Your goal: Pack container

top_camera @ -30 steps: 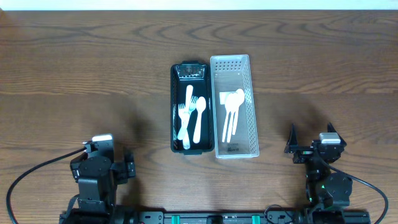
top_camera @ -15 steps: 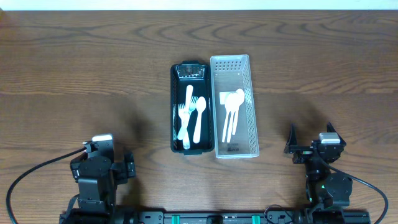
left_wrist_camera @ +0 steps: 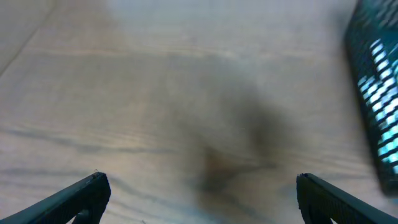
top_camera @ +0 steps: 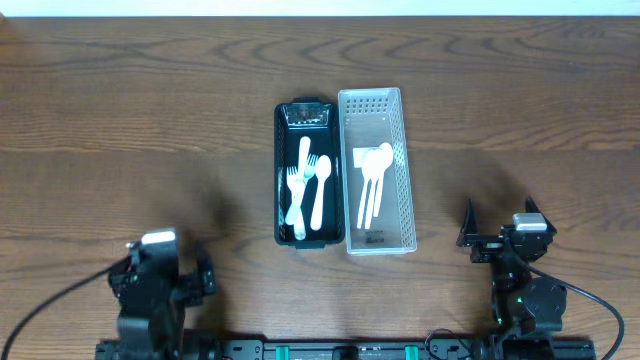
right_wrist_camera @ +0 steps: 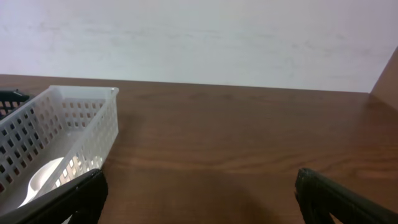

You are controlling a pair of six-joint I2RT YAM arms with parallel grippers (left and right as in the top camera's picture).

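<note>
black tray (top_camera: pixel 279 180) beside white basket (top_camera: pixel 370 110), left hand (left_wrist_camera: pixel 202 186) and right hand (right_wrist_camera: pixel 199 186) gaping, empty

Dark smooth wood-grain table (top_camera: pixel 120 100), perforated black plastic basket (top_camera: pixel 279 180), translucent white plastic basket (top_camera: pixel 408 180), matt white plastic cutlery (top_camera: pixel 318 192)

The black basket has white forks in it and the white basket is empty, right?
No. The white basket isn't empty: white spoons lie in it, as the overhead view shows. The black basket does have white forks in it.
</note>
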